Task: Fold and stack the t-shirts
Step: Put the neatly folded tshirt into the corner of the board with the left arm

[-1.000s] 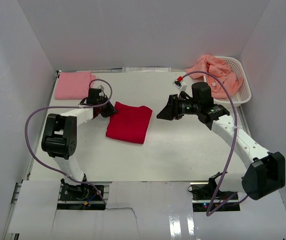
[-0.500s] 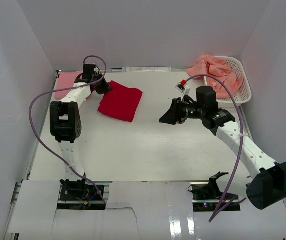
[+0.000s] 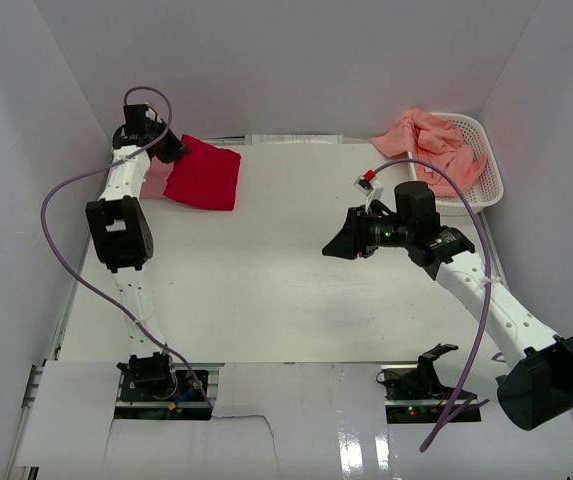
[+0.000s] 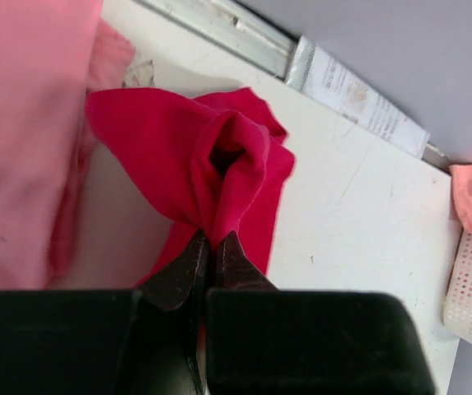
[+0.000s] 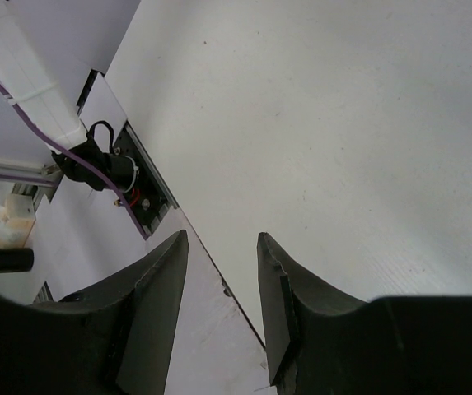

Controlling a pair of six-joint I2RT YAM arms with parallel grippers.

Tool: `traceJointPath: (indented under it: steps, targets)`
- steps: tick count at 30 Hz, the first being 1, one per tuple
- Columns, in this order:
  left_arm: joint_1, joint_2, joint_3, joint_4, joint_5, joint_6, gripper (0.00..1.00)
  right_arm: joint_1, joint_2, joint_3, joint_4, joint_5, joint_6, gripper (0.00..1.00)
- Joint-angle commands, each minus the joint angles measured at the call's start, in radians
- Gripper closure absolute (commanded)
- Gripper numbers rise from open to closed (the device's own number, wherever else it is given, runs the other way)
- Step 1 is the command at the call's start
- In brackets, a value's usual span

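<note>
**Top external view.** The left gripper (image 3: 166,150) is at the far left corner of the table (image 3: 266,290). It is closed on the left edge of the folded red t-shirt (image 3: 206,175). The shirt spreads from the fingers to the right. It is almost square, so I cannot tell its long axis; its edges are a little tilted to the table edge. Its left side is over the pink t-shirt (image 3: 154,178). The salmon t-shirts (image 3: 426,135) lie piled in the basket (image 3: 483,170) at the far right. The right gripper (image 3: 338,243) hangs above the table, well apart from all cloth.

**Left wrist view.** The left gripper (image 4: 208,247) has its fingertips nearly together, with red t-shirt (image 4: 178,144) cloth pinched between them. The cloth is bunched and runs away from the tips. The pink t-shirt (image 4: 21,123) is just beside it.

**Right wrist view.** The right gripper (image 5: 223,247) is half-wide, with only bare table (image 5: 343,123) between the fingers.
</note>
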Motion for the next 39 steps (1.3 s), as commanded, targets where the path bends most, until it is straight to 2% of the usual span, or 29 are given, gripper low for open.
traceJointPath:
  steps: [1,7,14,20,28,30,32,39]
  targets:
    - [0.009,-0.034,0.08,-0.021,0.049,0.009,1.0,-0.004,-0.027,-0.015,-0.003,0.001,-0.001,0.55]
    - [0.064,-0.039,0.129,-0.032,0.048,0.018,1.0,-0.004,-0.03,-0.038,-0.004,-0.005,0.014,0.55]
    - [0.181,-0.004,0.189,-0.006,0.136,-0.015,1.0,-0.004,-0.044,-0.047,-0.043,0.0,0.01,0.54]
    - [0.218,0.018,0.246,0.016,0.167,-0.011,1.0,-0.004,-0.036,-0.082,-0.014,-0.014,0.027,0.55]
    - [0.281,0.087,0.209,0.071,0.19,0.002,1.0,-0.003,-0.042,-0.102,-0.004,-0.02,0.037,0.55]
    - [0.288,0.116,0.214,0.074,0.161,0.006,1.0,-0.004,-0.045,-0.102,-0.006,-0.022,0.037,0.55]
    - [0.293,0.131,0.203,0.077,0.111,0.014,0.94,-0.004,-0.044,-0.102,-0.008,-0.025,0.039,0.55]
    - [0.304,0.136,0.188,0.082,-0.04,0.029,0.92,-0.004,-0.048,-0.102,-0.017,-0.028,0.045,0.55]
